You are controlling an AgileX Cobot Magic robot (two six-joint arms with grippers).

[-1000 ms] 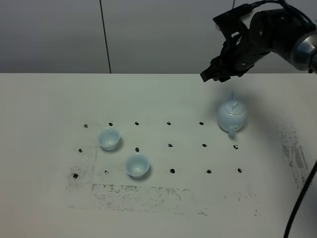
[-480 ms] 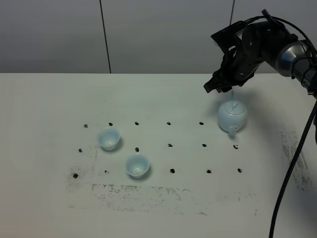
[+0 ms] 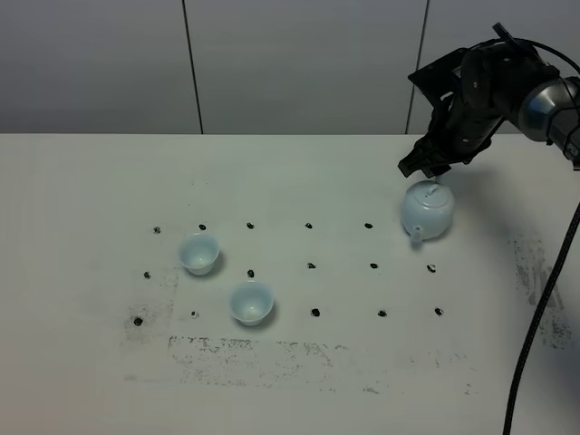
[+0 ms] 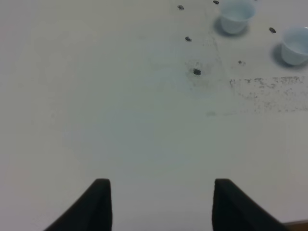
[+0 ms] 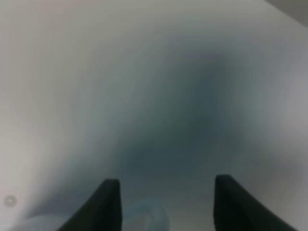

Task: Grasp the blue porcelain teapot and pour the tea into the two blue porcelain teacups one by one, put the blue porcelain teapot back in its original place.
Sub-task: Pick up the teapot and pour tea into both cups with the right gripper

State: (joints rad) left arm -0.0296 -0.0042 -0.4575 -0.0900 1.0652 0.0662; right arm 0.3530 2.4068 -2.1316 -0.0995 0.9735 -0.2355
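Note:
The blue porcelain teapot (image 3: 428,211) stands on the table at the right, spout toward the front. My right gripper (image 3: 424,169) hovers just behind and above it, open and empty. The right wrist view is blurred: my right gripper (image 5: 163,204) has its jaws spread, with a pale blue part of the teapot (image 5: 144,217) at the frame's edge between them. The two blue porcelain teacups (image 3: 199,253) (image 3: 251,302) stand upright at the left. My left gripper (image 4: 161,204) is open and empty over bare table, far from the teacups (image 4: 236,14) (image 4: 294,44).
The white table (image 3: 91,199) bears a grid of small black dots (image 3: 311,265) and grey scuff marks (image 3: 263,349) along the front. A black cable (image 3: 544,299) hangs from the right arm at the right edge. A grey wall stands behind the table.
My right gripper has moved right and down, closer to the back of the teapot. The teapot and both cups stay about where they were.

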